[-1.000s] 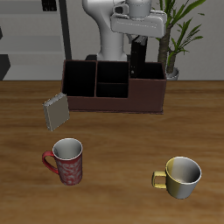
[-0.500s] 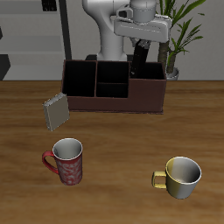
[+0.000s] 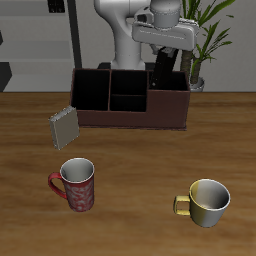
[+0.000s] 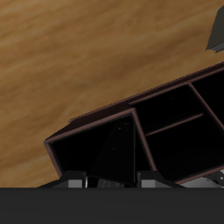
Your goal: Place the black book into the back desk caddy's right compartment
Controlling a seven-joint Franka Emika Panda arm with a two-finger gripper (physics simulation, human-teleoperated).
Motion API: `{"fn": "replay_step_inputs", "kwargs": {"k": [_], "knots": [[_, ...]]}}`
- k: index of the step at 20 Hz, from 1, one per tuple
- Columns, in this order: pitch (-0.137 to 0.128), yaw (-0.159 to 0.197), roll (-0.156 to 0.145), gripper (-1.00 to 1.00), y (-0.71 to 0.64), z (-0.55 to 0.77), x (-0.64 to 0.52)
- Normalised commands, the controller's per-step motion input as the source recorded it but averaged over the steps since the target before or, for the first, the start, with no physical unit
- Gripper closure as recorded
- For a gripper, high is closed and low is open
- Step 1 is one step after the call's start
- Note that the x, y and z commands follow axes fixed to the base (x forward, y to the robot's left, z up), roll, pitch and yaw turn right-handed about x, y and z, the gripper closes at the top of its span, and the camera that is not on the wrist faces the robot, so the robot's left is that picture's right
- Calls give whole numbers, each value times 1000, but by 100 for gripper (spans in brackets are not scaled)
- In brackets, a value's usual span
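Above the back rim of the long reddish-brown desk caddy (image 3: 130, 98), in the upper right of the exterior frame, hangs the robot's grey two-finger claw (image 3: 163, 47), clenched on the thin plain black book (image 3: 160, 68).

Item: black book. Held upright, its lower edge at or just inside the caddy's wide undivided right compartment (image 3: 165, 103); how deep it sits cannot be told. Wrist view shows the dark-walled compartment (image 4: 92, 153) open directly beneath, with the book's dark face hard to separate from the shadow.

Change: against a second ago, the claw has shifted toward the right of the frame and dropped, carrying the book down over that compartment; in the last half second, hardly any motion.

Judgement: placement is nearly done; what seems to remain is a short descent and release.

Other stock:
- small grey book (image 3: 64, 127), propped on the wooden table (image 3: 130, 215), left of the caddy in frame;
- red patterned mug (image 3: 76, 184), lower left;
- yellow-gold mug (image 3: 206, 201), lower right;
- green potted plant (image 3: 203, 30), upper right behind the caddy.
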Motion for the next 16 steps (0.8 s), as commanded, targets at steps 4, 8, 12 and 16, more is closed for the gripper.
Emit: {"fn": "replay_step_inputs", "kwargs": {"k": [4,8,12,16], "knots": [[8,-17,-5,-100,-3,22,20],[-21,-1,13,-100,71,67,-72],[-30,-3,-9,-100,-41,113,-34],[-28,-1,-36,-100,-202,144,-25]]}}
